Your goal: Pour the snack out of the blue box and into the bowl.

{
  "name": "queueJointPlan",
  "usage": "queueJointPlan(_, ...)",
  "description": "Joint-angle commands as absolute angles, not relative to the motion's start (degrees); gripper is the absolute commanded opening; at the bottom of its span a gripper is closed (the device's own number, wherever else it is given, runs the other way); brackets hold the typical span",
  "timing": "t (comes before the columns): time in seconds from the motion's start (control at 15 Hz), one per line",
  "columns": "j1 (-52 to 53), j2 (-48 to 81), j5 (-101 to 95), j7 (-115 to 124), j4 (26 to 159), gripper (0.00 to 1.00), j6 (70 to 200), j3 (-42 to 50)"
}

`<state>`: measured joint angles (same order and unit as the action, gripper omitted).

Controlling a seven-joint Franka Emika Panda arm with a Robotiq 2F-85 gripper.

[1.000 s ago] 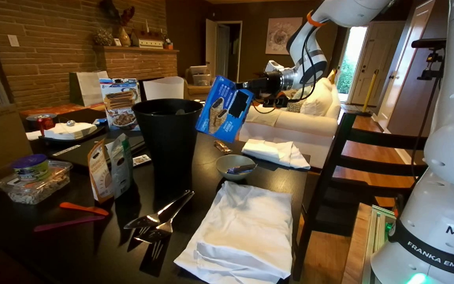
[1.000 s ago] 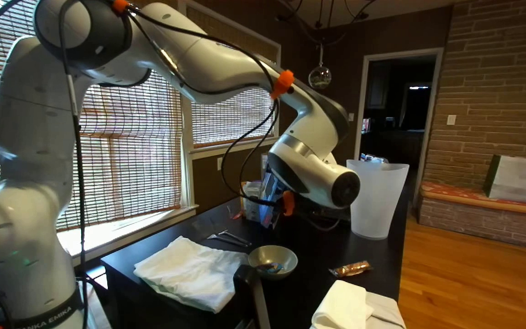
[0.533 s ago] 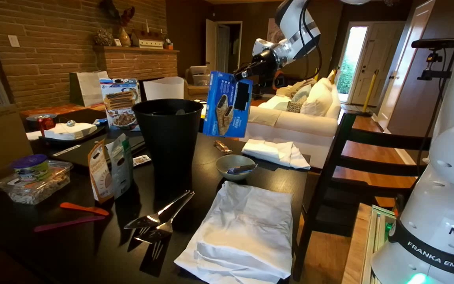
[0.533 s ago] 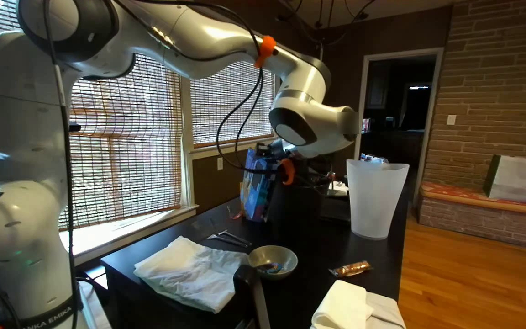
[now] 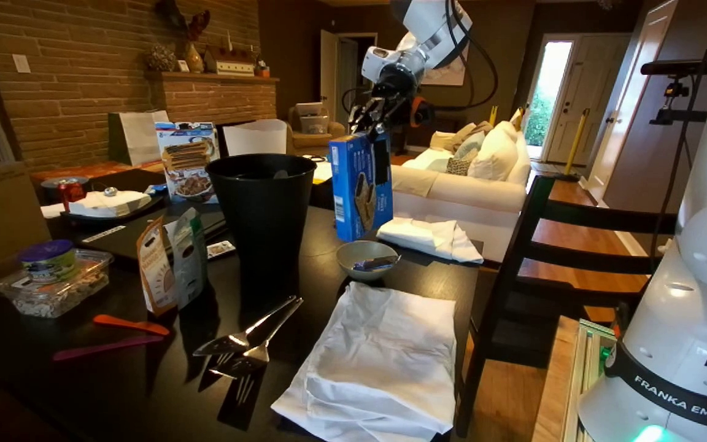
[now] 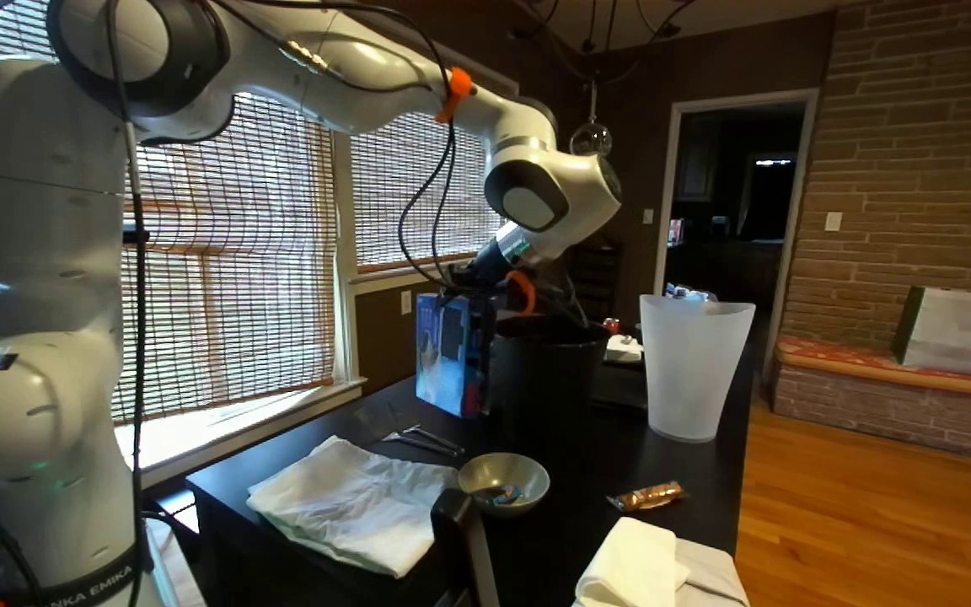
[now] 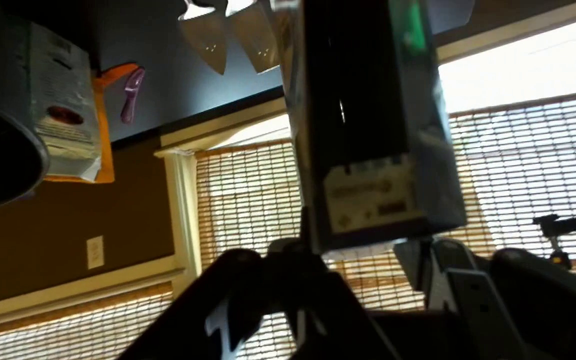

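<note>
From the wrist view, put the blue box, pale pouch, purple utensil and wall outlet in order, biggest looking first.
1. Blue box, also the closest
2. Pale pouch
3. Purple utensil and wall outlet: too alike to rank

In exterior view, above desk [image 5: 163,393], facing sofa [image 5: 452,199]; in exterior view, facing blinds [image 6: 233,253] and doorway [image 6: 730,194], arm [image 6: 47,236] near lens. Both exterior views share desk, bowl [image 5: 363,274]. Wrist view: upside down, facing blinds, blue box [image 7: 360,125] close.

Upright blue box [image 5: 361,187] apart from bowl [image 5: 358,250]
</note>
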<state>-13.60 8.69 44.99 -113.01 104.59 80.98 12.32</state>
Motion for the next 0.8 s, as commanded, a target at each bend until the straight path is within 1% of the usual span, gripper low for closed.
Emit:
queueJointPlan(0.0,-12.11,6.63,36.35,-116.89,104.88,0.16,81.94,10.54)
queueJointPlan(0.4,-10.38,5.16,24.81,-126.09,106.95,0.16,88.19,7.98)
queueJointPlan(0.73,-8.98,3.18,19.84,-134.01,110.86,0.16,98.31,6.18)
